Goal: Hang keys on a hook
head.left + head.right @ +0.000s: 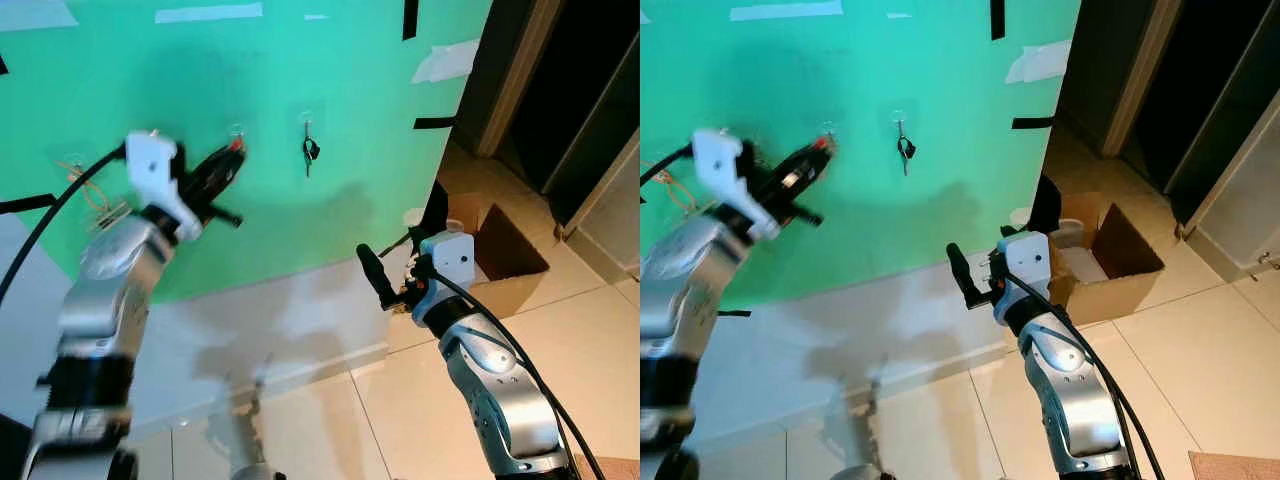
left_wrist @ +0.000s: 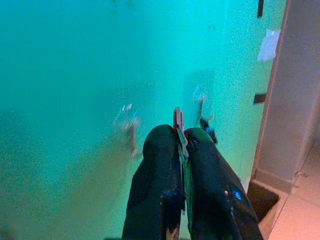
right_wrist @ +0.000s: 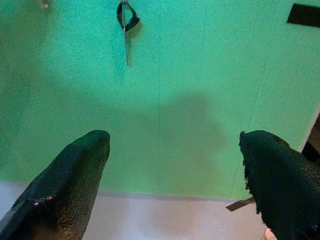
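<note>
Left wrist view: the keys (image 2: 179,131) are pinched between the closed fingers of the left gripper (image 1: 228,160), raised close to the green wall (image 1: 350,120); the empty hook (image 1: 237,131) is judged just above and beyond the fingertips, the keys' long axis along the fingers. The right gripper (image 3: 172,165) is held low and spread wide, empty, farther from that hook; another key (image 1: 310,150) is already hung on the hook to the right; no writing can be read.

This is looking like a room in a home that is serving as a makeshift test spot. A green sheet (image 1: 250,120) is covering the wall, with strips of black tape (image 1: 435,123) and white tape (image 1: 208,12) sticking to it and small clear hooks (image 1: 306,118) hanging in a row. Glossy beige floor tiles (image 1: 420,400) are reflecting light, an open cardboard box (image 1: 500,250) is sitting by the wall's corner, and a dark doorway (image 1: 570,80) is opening beyond it.
</note>
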`<state>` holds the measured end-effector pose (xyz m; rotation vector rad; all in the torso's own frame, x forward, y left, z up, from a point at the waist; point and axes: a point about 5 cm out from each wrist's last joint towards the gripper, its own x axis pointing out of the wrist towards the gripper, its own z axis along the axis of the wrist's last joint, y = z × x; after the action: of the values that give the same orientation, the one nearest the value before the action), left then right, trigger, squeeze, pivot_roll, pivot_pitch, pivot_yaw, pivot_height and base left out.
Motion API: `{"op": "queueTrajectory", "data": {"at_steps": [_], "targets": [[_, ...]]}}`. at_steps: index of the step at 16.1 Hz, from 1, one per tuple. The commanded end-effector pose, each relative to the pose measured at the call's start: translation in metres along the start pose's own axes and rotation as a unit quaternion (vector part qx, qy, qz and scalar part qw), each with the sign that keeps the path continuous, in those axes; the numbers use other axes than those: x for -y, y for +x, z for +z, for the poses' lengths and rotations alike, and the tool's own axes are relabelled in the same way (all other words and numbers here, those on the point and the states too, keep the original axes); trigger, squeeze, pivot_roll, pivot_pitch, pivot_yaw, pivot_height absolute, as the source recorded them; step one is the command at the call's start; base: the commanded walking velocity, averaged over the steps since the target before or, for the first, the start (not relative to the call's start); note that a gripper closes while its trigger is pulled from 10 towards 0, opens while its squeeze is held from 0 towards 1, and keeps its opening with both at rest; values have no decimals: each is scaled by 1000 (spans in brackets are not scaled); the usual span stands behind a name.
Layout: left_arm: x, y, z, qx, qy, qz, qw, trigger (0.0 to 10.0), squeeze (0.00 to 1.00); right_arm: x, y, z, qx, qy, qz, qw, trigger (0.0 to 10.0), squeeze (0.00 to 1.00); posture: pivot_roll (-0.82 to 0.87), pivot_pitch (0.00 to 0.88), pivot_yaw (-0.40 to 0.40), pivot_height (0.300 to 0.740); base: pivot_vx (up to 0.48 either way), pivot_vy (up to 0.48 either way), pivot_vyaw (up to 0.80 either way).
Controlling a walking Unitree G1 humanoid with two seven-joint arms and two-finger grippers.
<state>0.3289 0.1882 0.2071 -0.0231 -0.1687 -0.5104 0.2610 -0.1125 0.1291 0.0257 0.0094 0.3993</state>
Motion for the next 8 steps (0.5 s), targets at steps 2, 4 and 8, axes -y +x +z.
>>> {"op": "queueTrajectory", "data": {"at_steps": [2, 4, 8], "targets": [[-2, 9, -3, -11, -6, -10, 1000, 10000, 0, -1, 3, 4, 12, -6, 0, 1000, 10000, 0, -10, 0, 45, 740, 0, 0, 0], [-4, 19, -1, -8, -12, -12, 1000, 10000, 0, -1, 2, 4, 16, -4, -9, 1000, 10000, 0, -24, 0, 66, 740, 0, 0, 0], [-17, 31, -8, -25, -26, 35, 999, 10000, 0, 0, 1, 3, 18, -3, -21, 1000, 10000, 0, -39, 0, 88, 740, 0, 0, 0]]}}
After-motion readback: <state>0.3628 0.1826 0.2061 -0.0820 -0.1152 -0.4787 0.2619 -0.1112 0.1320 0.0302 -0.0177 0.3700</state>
